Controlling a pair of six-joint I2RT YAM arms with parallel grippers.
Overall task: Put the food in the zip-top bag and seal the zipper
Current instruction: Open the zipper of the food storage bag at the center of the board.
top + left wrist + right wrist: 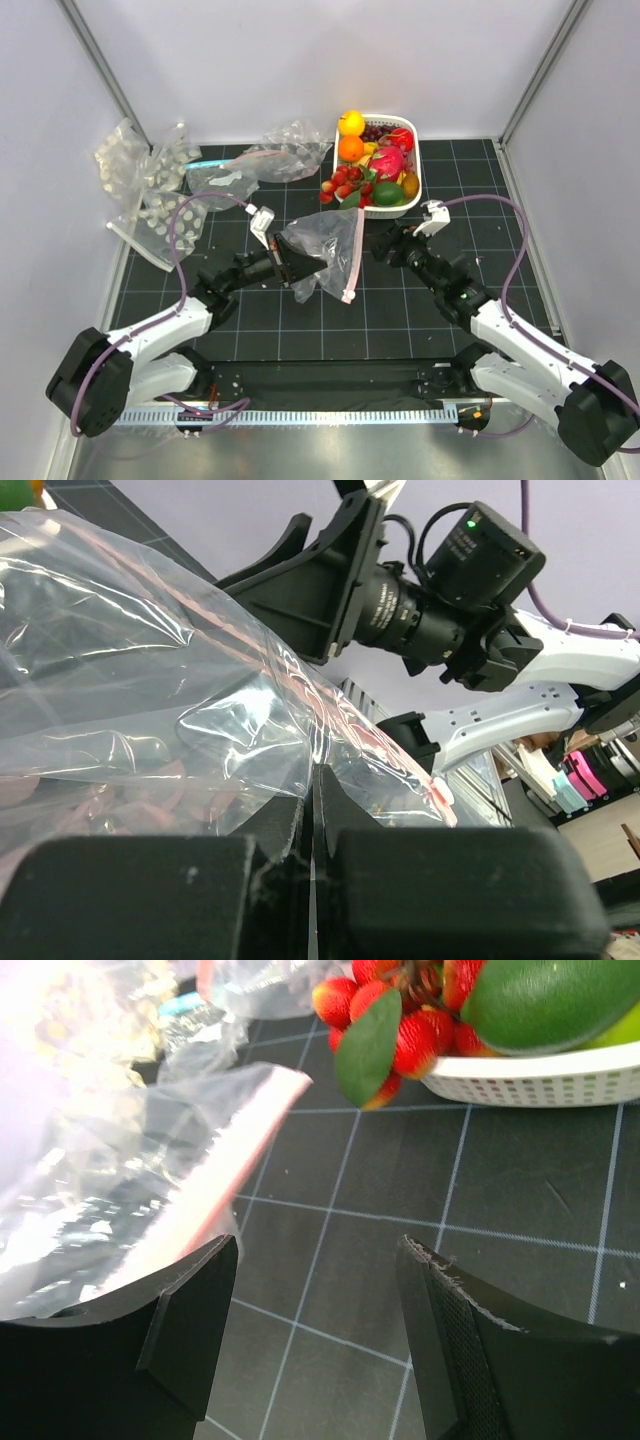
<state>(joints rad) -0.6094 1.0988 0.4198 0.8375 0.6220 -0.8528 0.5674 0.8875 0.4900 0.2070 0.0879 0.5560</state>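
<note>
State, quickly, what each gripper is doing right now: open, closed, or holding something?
Left gripper: closed on the zip-top bag.
Right gripper: open, holding nothing.

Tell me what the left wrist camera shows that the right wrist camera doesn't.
Only left wrist: the left gripper shut on the clear plastic zip-top bag, with the right arm's black camera beyond. Only right wrist: the white plastic basket and the bunch of red strawberries at its rim. Both: that bag and its pinkish zipper strip.
</note>
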